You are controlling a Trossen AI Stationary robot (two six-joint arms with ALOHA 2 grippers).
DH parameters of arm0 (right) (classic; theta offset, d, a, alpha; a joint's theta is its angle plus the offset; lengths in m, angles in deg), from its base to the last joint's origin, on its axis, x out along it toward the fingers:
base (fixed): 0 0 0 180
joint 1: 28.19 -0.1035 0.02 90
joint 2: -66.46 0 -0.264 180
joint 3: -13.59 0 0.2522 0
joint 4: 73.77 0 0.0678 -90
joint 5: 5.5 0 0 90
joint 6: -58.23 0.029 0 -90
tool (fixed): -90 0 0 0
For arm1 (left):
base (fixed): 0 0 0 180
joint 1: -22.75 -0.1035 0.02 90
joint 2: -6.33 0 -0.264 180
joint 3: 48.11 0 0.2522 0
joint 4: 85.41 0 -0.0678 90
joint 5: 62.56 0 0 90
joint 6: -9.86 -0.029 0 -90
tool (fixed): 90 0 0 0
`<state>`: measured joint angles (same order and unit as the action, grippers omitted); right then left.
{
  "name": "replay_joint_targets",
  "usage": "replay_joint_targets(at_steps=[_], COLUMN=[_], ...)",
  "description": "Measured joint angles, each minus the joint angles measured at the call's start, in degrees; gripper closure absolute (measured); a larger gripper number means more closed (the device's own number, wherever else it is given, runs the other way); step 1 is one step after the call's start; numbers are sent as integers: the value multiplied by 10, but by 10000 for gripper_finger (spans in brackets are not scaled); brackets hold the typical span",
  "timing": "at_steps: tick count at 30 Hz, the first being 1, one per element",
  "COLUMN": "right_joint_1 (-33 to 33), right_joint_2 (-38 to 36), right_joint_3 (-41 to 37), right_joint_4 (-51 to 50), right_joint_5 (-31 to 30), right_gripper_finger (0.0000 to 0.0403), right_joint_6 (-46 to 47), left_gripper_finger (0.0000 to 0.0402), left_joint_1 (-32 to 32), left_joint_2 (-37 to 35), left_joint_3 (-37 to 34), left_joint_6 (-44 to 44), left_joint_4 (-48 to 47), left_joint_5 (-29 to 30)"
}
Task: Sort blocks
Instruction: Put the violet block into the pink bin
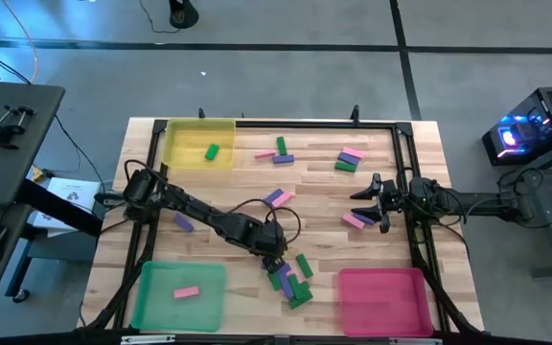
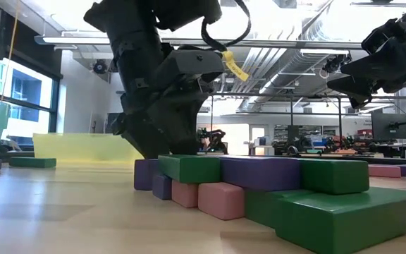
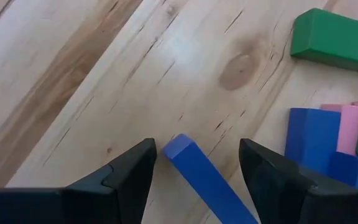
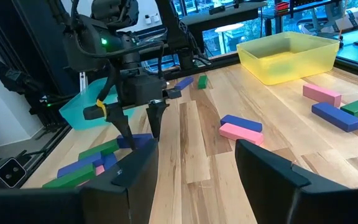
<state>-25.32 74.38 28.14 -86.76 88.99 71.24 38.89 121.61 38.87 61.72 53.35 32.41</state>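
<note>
The left gripper (image 1: 274,259) hangs low over the pale wooden plank surface (image 1: 257,182) at the edge of a heap of small green, pink and purple-blue rectangular blocks (image 1: 290,280), its jaws standing open with one purple-blue bar (image 3: 207,180) lying between the two dark fingers (image 3: 126,171), apart from both and not gripped. From the left wrist view that bar runs slantwise through the gap, and the heap's blue, pink and green pieces lie just beside it. The right gripper (image 1: 383,203) waits above the surface's right side, jaws open and holding nothing, near a pink bar (image 1: 353,220). Other blocks lie scattered across the far half of the surface. A translucent square yellow tray (image 1: 220,129) at the far left corner holds one green block (image 1: 212,151); a square green tray (image 1: 151,307) at the near left holds one pink block (image 1: 186,291); a square pink-red tray (image 1: 381,299) sits at the near right.
</note>
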Motion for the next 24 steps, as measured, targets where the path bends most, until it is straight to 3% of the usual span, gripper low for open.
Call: replay_joint_targets(at_steps=[7, 16, 19, 24], right_joint_1=[0, 0, 0, 0], right_joint_2=[0, 0, 0, 1], right_joint_3=[0, 0, 0, 0], right_joint_4=[0, 0, 0, 0], right_joint_5=[0, 0, 0, 0], right_gripper_finger=[204, 204, 204, 204], right_joint_6=[0, 0, 0, 0], left_gripper_finger=[233, 377, 378, 373], left_joint_1=[-14, -24, -29, -43], left_joint_2=[0, -5, -19, -66], left_joint_3=[1, 0, 3, 54], left_joint_6=[-13, -57, -77, -136], left_joint_4=[-23, -42, -83, -117], left_joint_5=[-51, -102, -114, -65])
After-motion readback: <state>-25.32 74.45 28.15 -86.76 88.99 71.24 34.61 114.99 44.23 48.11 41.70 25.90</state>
